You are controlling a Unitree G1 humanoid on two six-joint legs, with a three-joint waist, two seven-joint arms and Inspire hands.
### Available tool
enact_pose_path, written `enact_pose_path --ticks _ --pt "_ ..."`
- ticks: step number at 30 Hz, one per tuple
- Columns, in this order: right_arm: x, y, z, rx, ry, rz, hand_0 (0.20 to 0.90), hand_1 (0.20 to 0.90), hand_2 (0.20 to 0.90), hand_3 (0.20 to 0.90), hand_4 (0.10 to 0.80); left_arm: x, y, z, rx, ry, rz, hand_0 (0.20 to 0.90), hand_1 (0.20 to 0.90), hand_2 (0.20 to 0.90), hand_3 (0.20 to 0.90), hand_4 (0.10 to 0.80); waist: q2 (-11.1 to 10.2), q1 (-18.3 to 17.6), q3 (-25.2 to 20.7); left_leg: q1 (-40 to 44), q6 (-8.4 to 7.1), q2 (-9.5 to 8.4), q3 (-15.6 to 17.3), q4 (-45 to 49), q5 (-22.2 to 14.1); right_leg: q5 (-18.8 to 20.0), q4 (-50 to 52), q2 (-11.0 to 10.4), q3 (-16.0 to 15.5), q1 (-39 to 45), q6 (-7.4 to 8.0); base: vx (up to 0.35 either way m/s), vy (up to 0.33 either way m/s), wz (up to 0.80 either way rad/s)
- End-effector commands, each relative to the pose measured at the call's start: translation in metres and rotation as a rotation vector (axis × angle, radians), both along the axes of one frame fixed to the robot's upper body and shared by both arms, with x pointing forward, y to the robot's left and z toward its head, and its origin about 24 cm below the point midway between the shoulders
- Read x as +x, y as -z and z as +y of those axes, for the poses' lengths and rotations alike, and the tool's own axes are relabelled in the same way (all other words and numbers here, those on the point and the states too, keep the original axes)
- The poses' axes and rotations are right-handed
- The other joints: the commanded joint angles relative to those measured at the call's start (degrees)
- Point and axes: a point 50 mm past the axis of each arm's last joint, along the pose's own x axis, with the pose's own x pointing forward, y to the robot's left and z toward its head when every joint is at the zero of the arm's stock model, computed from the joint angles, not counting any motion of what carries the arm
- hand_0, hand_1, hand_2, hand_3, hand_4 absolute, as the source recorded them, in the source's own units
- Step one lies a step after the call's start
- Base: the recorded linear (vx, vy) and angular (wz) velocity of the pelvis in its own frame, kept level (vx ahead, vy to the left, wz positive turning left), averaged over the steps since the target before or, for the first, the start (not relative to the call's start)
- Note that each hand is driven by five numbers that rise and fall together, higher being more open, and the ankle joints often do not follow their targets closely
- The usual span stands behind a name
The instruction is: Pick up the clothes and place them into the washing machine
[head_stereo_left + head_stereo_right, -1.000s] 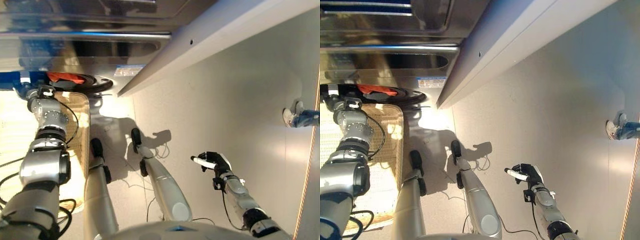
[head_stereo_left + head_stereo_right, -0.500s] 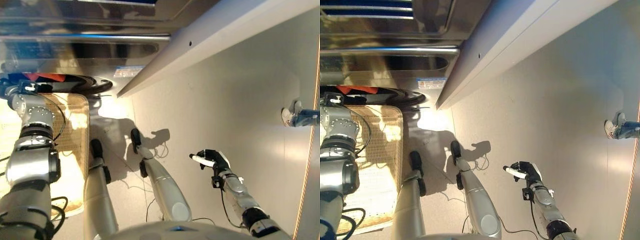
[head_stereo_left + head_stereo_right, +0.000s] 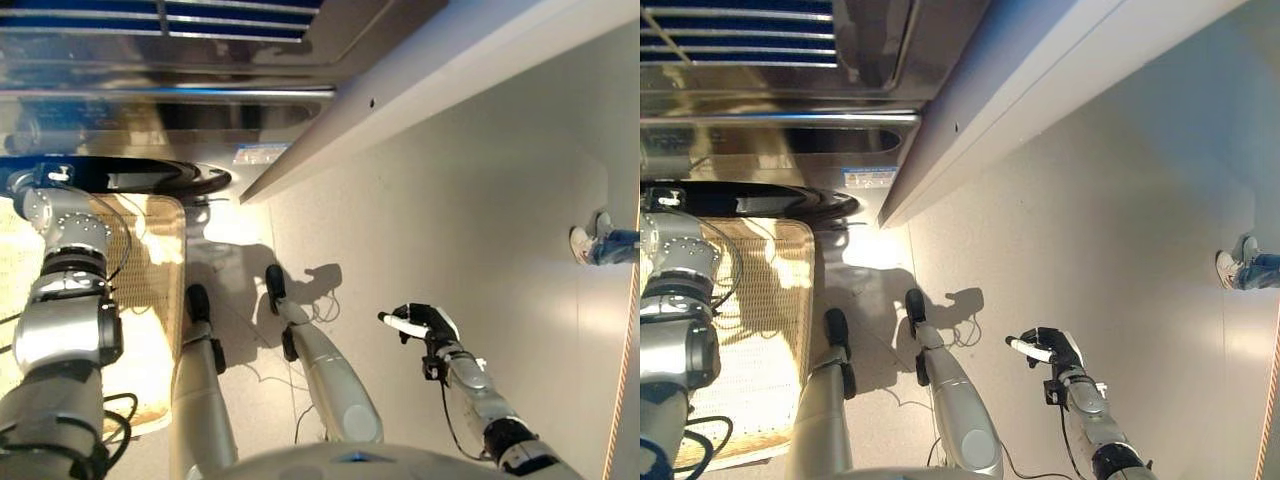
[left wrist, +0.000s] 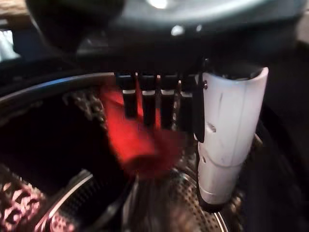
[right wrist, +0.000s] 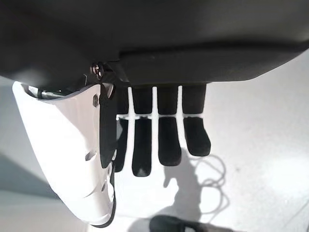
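The left hand (image 4: 203,145) is reaching into the dark round mouth of the washer (image 3: 150,178), and from the head views the arm's end is hiding the hand itself at the rim of the opening. In the left wrist view the fingers (image 4: 145,99) are hanging straight and slack, with the white-covered thumb standing beside them, and they are gripping nothing. A red cloth (image 4: 137,145) is lying just past the fingertips, inside the perforated metal drum (image 4: 178,203); it looks blurred, and whether it is touching the fingers or hanging just clear of them I cannot tell. It is sitting behind the row of fingers, on the side away from the thumb, lower in the drum than the fingertips. A woven basket (image 3: 150,300) is standing on the floor (image 3: 470,200) right in front of the washer, under the left arm. The right hand (image 3: 425,322) is idling well apart from all this, out over bare floor on the robot's right, its fingers (image 5: 166,145) relaxed and only lightly bent, holding nothing, the white thumb sticking out sideways. Far off at the right edge, a person's shoe (image 3: 581,243) and blue trouser leg are showing.
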Motion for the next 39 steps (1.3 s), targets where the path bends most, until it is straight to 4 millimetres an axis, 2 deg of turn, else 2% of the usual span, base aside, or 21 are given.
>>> enact_pose_path --ticks 1,2,5,6,8,9,10,11,12,13,14,15,16,18,24,28,34,39 --pt "-0.033 0.001 -0.052 -0.108 0.103 0.071 0.900 0.900 0.900 0.900 0.800 -0.009 -0.024 0.010 0.116 -0.025 -0.112 0.900 0.900 0.900 0.900 0.800 1.62 0.26 -3.97 -3.34 -3.54 -0.26 -1.99 0.67 -0.34 5.65 -4.78 -0.50 -1.63 0.54 0.70 -0.001 -0.005 0.04" --pt "-0.033 0.001 -0.052 -0.107 0.103 0.071 0.900 0.900 0.900 0.900 0.800 -0.009 -0.025 0.011 0.117 -0.026 -0.112 0.900 0.900 0.900 0.900 0.800 2.02 0.43 -4.44 -2.73 -3.63 -0.04 -2.64 0.39 -1.91 4.62 -4.93 -0.11 -1.34 1.02 0.97 0.098 0.003 0.01" --pt "-0.035 0.001 -0.055 -0.116 0.108 0.076 0.900 0.900 0.900 0.900 0.800 -0.007 -0.013 0.007 0.108 -0.002 -0.084 0.900 0.900 0.900 0.900 0.800 2.03 0.42 -3.91 -3.47 -3.60 -0.22 -2.08 0.66 -0.15 5.55 -4.53 -0.48 -1.78 0.44 0.61 -0.014 -0.012 -0.02" --pt "-0.035 0.001 -0.056 -0.120 0.107 0.079 0.900 0.900 0.900 0.900 0.800 -0.006 -0.005 0.005 0.113 0.017 -0.046 0.900 0.900 0.900 0.900 0.800 2.72 0.75 -4.35 -2.70 -3.70 0.01 -2.66 0.37 -1.90 4.35 -4.47 -0.06 -1.53 0.93 0.83 0.000 0.000 0.00" --pt "-0.035 0.001 -0.057 -0.122 0.105 0.081 0.900 0.900 0.900 0.900 0.800 -0.006 0.003 0.003 0.111 0.032 -0.018 0.900 0.900 0.900 0.900 0.800 2.47 0.63 -3.89 -3.38 -3.61 -0.33 -1.99 0.50 0.05 5.44 -4.17 -0.56 -1.82 0.30 0.49 0.000 0.000 0.00" --pt "-0.036 0.001 -0.057 -0.122 0.101 0.081 0.900 0.900 0.900 0.900 0.800 -0.007 0.013 0.004 0.105 0.039 0.023 0.900 0.900 0.900 0.900 0.800 3.07 0.95 -4.40 -2.55 -3.73 -0.07 -2.66 0.23 -1.74 4.14 -4.08 -0.13 -1.58 0.84 0.75 -0.106 -0.017 -0.01" --pt "-0.036 0.000 -0.057 -0.123 0.102 0.081 0.900 0.900 0.900 0.900 0.800 -0.007 0.013 0.004 0.104 0.039 0.023 0.900 0.900 0.900 0.900 0.800 2.64 0.70 -3.96 -3.27 -3.63 -0.37 -2.02 0.42 0.13 5.34 -3.97 -0.61 -1.88 0.26 0.47 0.007 -0.003 -0.03" --pt "-0.037 0.000 -0.058 -0.126 0.096 0.084 0.900 0.900 0.900 0.900 0.800 -0.008 0.031 0.000 0.097 0.065 0.079 0.900 0.900 0.900 0.900 0.800 3.01 0.88 -4.04 -3.03 -3.60 -0.54 -2.01 0.26 0.29 5.06 -3.59 -0.65 -1.95 0.33 0.44 0.000 0.000 0.00" --pt "-0.037 0.000 -0.059 -0.130 0.094 0.086 0.900 0.900 0.900 0.900 0.800 -0.011 0.048 0.001 0.082 0.078 0.165 0.900 0.900 0.900 0.900 0.800 3.71 1.28 -4.49 -2.22 -3.69 -0.28 -2.61 0.18 -1.58 3.67 -3.38 -0.18 -1.69 0.95 0.66 0.110 0.019 0.00" --pt "-0.036 -0.001 -0.060 -0.133 0.092 0.087 0.900 0.900 0.900 0.900 0.800 -0.013 0.055 0.000 0.089 0.093 0.204 0.900 0.900 0.900 0.900 0.800 3.85 1.33 -4.45 -2.21 -3.71 -0.37 -2.58 0.03 -1.24 3.68 -3.24 -0.30 -1.71 0.82 0.62 0.000 0.000 0.00" --pt "-0.035 -0.003 -0.062 -0.135 0.089 0.079 0.900 0.900 0.900 0.900 0.800 -0.015 0.068 -0.004 0.107 0.124 0.249 0.900 0.900 0.900 0.900 0.800 3.61 1.28 -3.90 -2.74 -3.58 -0.69 -1.93 0.16 0.59 4.74 -2.96 -0.78 -2.05 0.34 0.32 0.000 0.000 0.00" --pt "-0.035 -0.004 -0.063 -0.139 0.089 0.078 0.900 0.900 0.900 0.900 0.800 -0.021 0.084 -0.003 0.101 0.129 0.334 0.900 0.900 0.900 0.900 0.800 4.26 1.58 -4.43 -1.82 -3.70 -0.45 -2.50 -0.17 -1.08 3.50 -3.00 -0.42 -1.81 0.96 0.56 -0.119 -0.009 0.00" --pt "-0.034 -0.004 -0.064 -0.140 0.090 0.077 0.900 0.900 0.900 0.900 0.800 -0.026 0.098 -0.005 0.121 0.151 0.411 0.900 0.900 0.900 0.900 0.800 4.05 1.63 -3.91 -2.34 -3.57 -0.76 -1.88 -0.06 0.82 4.53 -2.70 -0.90 -2.09 0.46 0.27 0.000 0.000 0.00" --pt "-0.035 -0.006 -0.068 -0.141 0.103 0.069 0.900 0.900 0.900 0.900 0.800 -0.036 0.131 -0.020 0.105 0.203 0.479 0.900 0.900 0.900 0.900 0.800 4.60 2.19 -3.73 -1.82 -3.48 -1.06 -1.99 -0.21 1.03 4.04 -1.90 -0.98 -2.40 0.69 0.23 -0.070 0.004 0.03" --pt "-0.046 0.002 -0.073 -0.136 0.171 0.109 0.900 0.900 0.900 0.900 0.800 -0.073 0.197 -0.045 0.075 0.313 0.670 0.900 0.900 0.900 0.900 0.800 5.78 4.23 -3.32 1.61 -3.44 -2.18 -2.29 -1.64 1.77 2.54 -0.69 -1.48 -3.21 3.21 0.08 0.041 -0.020 0.09" --pt "-0.059 0.015 -0.070 -0.125 0.210 0.177 0.900 0.900 0.900 0.900 0.800 -0.106 0.238 -0.065 0.020 0.396 0.780 0.900 0.900 0.900 0.900 0.800 7.53 6.56 -3.00 7.21 -3.52 -3.35 -2.80 -4.91 2.98 1.10 -0.78 -1.86 -4.19 8.35 0.09 0.104 -0.024 0.13" --pt "-0.083 0.034 -0.062 -0.109 0.230 0.297 0.900 0.900 0.900 0.900 0.800 -0.154 0.276 -0.082 -0.037 0.469 0.920 0.900 0.900 0.900 0.900 0.800 10.58 9.35 -5.65 17.38 -3.78 -4.66 -4.52 -12.75 6.13 -0.22 -3.22 -2.19 -6.28 17.00 0.40 0.119 -0.030 0.25" --pt "-0.092 0.043 -0.054 -0.107 0.225 0.363 0.900 0.900 0.900 0.900 0.800 -0.184 0.296 -0.095 -0.051 0.521 1.024 0.900 0.900 0.900 0.900 0.800 12.41 11.29 -8.95 23.77 -4.13 -4.59 -5.95 -17.94 7.97 -0.25 -7.36 -2.65 -8.21 22.99 0.87 0.085 -0.045 0.21"
